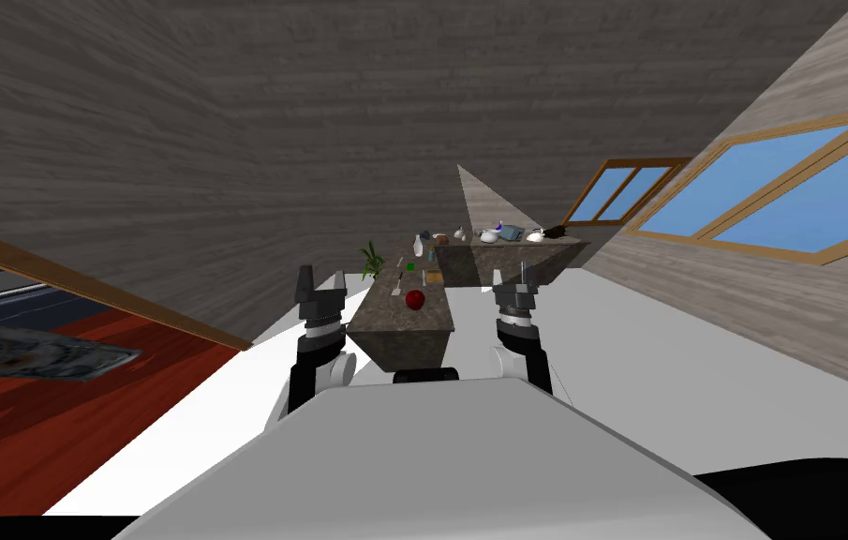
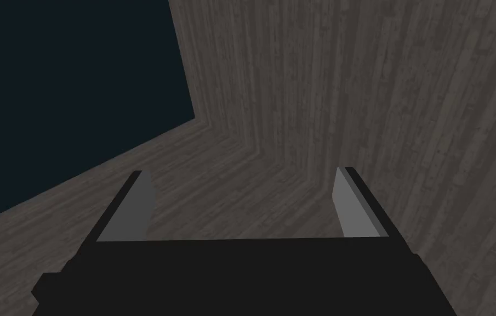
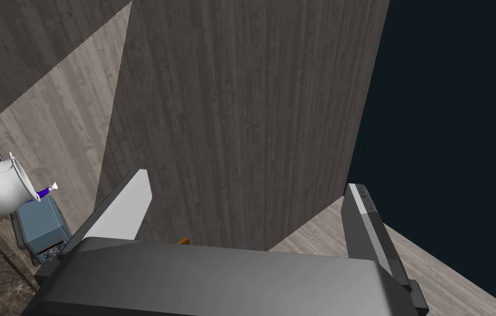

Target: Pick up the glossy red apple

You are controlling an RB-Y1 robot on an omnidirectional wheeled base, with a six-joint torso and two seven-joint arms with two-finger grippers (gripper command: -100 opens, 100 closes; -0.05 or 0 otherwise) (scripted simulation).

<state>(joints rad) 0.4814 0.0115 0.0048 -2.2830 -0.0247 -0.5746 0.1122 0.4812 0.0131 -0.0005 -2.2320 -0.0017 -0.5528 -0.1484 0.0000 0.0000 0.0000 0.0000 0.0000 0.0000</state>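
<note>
Left gripper, right gripper open, beside counter with round red apple

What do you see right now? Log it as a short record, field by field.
target: red apple, resting on the dark counter, near its close end
left gripper: open, empty, beside the counter's left edge
right gripper: open, empty, off the counter's right edge
contact: neither gripper touches the apple
other: green plant by the counter's left side, further along
task status: apple not yet picked up
</note>
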